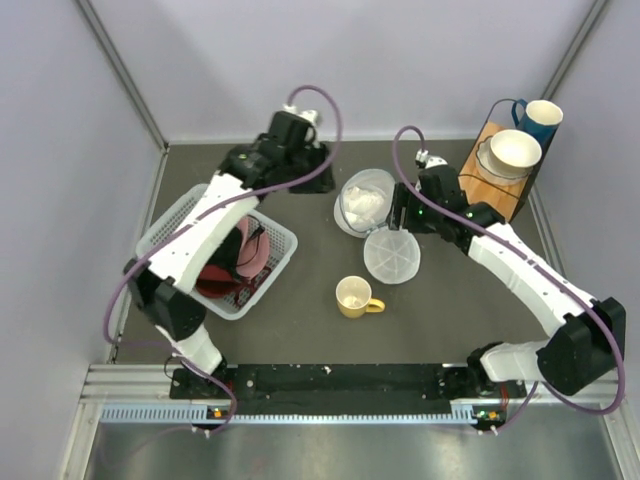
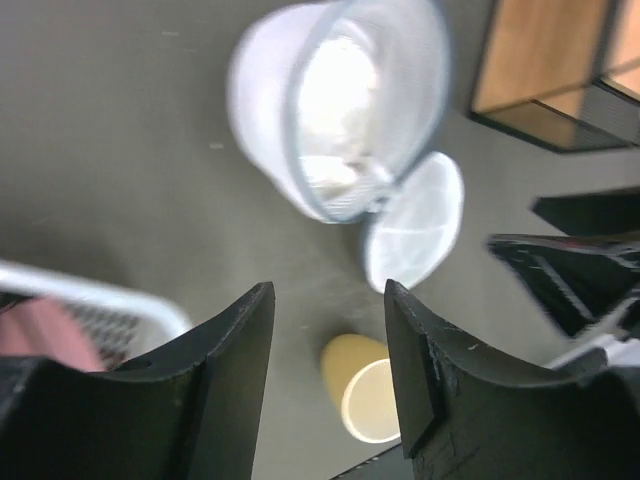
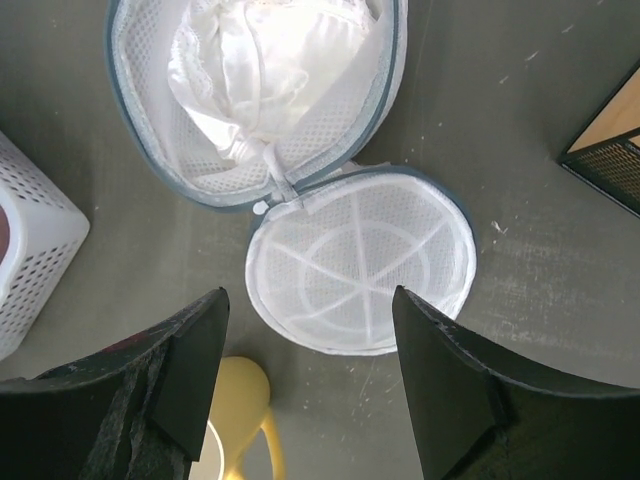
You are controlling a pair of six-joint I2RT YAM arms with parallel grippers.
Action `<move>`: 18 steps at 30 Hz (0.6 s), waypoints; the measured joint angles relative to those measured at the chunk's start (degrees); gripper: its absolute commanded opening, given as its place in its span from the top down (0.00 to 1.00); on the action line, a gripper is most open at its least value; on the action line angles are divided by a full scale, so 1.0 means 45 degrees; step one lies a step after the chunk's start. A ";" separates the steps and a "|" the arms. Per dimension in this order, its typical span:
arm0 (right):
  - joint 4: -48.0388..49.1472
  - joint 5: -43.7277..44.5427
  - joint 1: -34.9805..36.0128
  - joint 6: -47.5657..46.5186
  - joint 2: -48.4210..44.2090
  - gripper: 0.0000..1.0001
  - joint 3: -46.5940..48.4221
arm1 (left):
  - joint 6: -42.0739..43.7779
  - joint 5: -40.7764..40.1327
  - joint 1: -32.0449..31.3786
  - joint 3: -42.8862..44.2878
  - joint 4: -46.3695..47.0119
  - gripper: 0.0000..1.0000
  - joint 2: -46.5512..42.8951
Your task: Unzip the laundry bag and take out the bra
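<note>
**Bag's lying open, bra's sitting in it, both grippers empty**

The laundry bag (image 3: 140, 120) is lying spread out in the middle of the table (image 1: 300, 330), just behind the yellow mug (image 1: 352, 295). The deep half is sitting toward the back with the white bra (image 3: 270, 70) bunched up inside it. The flat lid half (image 3: 360, 265) is flopping toward the front, joined to the deep half at only one spot on the rim. So I'm reading the unzip part as done and the pull-out as what's left.

The right gripper (image 3: 310, 300) is hovering right over the bag and looking down at a slant, with its fingers standing partway apart and nothing between them. I'm guessing that spread is there so it can come down around a bunch of fabric. The lid lying flat off to the side is helping too, since nothing is covering the bra from above.

The left gripper (image 2: 328, 300) is hanging near the back of the table, left of the bag. Its fingers are partway apart and also gripping nothing (its view is pretty blurry, so I'm not reading much into it). It's sitting out of the right arm's way, with the white basket (image 1: 270, 275) of reddish stuff below its arm.

What I'm worrying about is that the bra is soft and the mesh is light. A pinch that's too deep is probably going to catch the bag wall as well and lift the whole thing.
</note>
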 measured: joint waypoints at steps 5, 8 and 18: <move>0.0204 0.0160 0.0000 0.0141 -0.0568 0.32 -0.0899 | -0.0223 0.1316 -0.1457 0.1365 0.0665 0.58 0.2433; 0.0126 0.0384 -0.0005 0.0262 -0.1515 0.33 -0.1778 | -0.0165 0.1564 -0.1783 0.1826 0.1263 0.64 0.3730; -0.0219 0.1044 0.0000 0.0612 -0.4473 0.33 -0.2463 | 0.0631 -0.0102 -0.1821 0.3026 0.2764 0.60 0.6747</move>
